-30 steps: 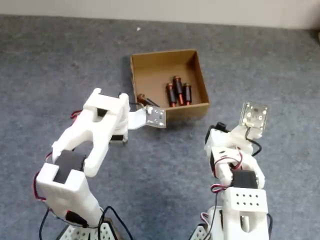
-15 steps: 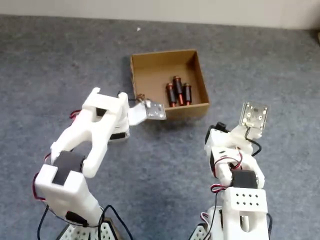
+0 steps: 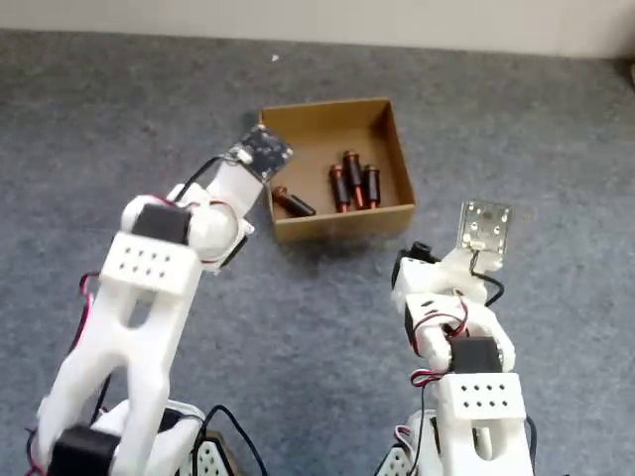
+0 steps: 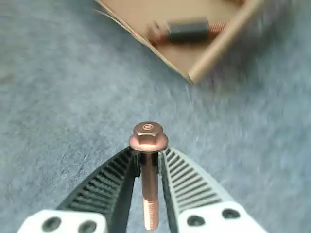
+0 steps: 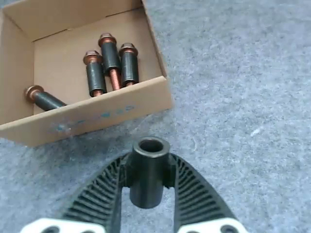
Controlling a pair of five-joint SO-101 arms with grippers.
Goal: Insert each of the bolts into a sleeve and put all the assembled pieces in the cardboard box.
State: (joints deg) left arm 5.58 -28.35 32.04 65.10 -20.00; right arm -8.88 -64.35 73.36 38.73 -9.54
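My left gripper (image 4: 148,154) is shut on a bare copper bolt (image 4: 148,138), hex head pointing outward, above the carpet just off a corner of the cardboard box (image 4: 221,46). My right gripper (image 5: 149,165) is shut on a black sleeve (image 5: 148,172), its open bore facing the box (image 5: 97,119) from the near side. Several assembled pieces (image 5: 109,63) lie inside the box (image 3: 342,223): three side by side (image 3: 354,183) and one apart (image 3: 295,204) near the left front corner. From above, the left arm's wrist (image 3: 260,151) sits at the box's left wall.
Grey carpet (image 3: 327,327) covers the table around the box. The right arm's wrist board (image 3: 483,226) stands right of the box's front. Open carpet lies between the two arms and behind the box.
The left arm has lifted and swung, its wrist going from the box's front left corner up along the left wall. The right arm has shifted slightly left.
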